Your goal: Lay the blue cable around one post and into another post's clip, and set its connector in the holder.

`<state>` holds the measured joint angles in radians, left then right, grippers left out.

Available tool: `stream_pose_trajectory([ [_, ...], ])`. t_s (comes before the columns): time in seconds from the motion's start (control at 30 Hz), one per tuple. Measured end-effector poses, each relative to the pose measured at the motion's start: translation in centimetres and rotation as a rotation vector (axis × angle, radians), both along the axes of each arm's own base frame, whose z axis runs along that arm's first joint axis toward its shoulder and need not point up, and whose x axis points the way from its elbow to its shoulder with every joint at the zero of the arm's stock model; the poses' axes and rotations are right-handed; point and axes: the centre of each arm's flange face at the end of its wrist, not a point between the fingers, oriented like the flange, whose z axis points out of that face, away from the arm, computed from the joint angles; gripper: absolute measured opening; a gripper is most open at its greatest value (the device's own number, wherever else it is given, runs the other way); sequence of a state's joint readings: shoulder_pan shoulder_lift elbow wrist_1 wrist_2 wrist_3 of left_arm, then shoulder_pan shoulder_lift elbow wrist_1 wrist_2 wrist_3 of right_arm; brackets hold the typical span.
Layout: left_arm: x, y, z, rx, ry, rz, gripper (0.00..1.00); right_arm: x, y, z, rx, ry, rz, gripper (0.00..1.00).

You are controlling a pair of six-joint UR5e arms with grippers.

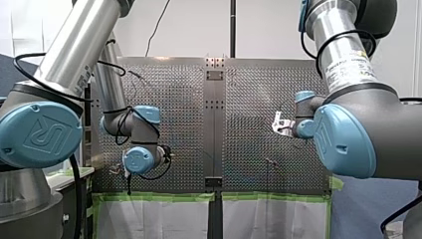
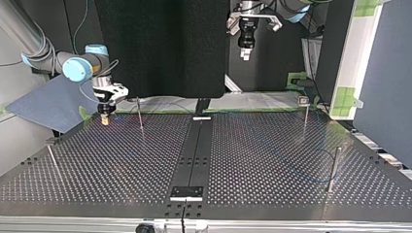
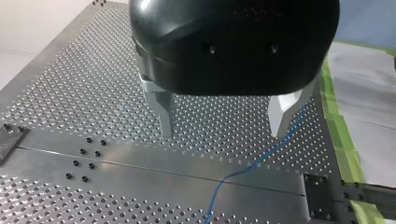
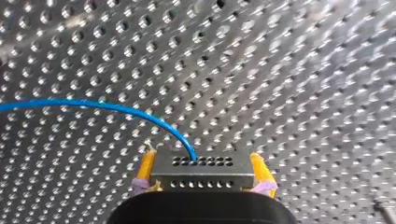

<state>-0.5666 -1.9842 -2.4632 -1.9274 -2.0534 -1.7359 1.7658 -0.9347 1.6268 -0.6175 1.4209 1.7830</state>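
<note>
Perforated table (image 2: 121, 160) edged in green tape (image 1: 154, 197), blue cable (image 3: 261, 161) leading to its connector (image 4: 201, 171)

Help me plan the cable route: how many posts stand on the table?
4, in the top view: far-left post beside my right gripper, near-left post, far-right post, near-right post. Others may be hidden.

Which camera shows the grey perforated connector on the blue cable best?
Right wrist view: the grey perforated connector sits close-up between my right gripper's yellow pads, blue cable entering it. Top view: too small to tell; front and left wrist views miss it.
</note>
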Motion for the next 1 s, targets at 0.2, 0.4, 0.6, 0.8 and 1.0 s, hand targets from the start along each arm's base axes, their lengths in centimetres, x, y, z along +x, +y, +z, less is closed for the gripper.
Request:
stream_pose_trajectory([
  [0.2,0.0,0.1,0.0,0.010,0.005,0.002,0.98,0.3,0.4,2.8,-0.023,-0.022,-0.007,0.00],
  [0.4,0.0,0.1,-0.1,0.012,0.007,0.003,0.98,0.1,0.8,6.5,-0.064,-0.036,-0.011,0.00],
  [0.6,0.2,0.3,-0.1,0.017,0.011,0.005,0.98,-0.2,1.2,9.7,-0.096,-0.046,-0.012,0.00],
  [0.8,0.3,0.4,-0.1,0.019,0.013,0.004,0.98,-1.0,1.8,12.3,-0.112,-0.031,-0.026,0.00],
  [1.0,0.5,0.6,-0.1,0.021,0.016,0.008,0.98,-2.9,2.3,14.4,-0.125,-0.024,-0.067,0.00],
])
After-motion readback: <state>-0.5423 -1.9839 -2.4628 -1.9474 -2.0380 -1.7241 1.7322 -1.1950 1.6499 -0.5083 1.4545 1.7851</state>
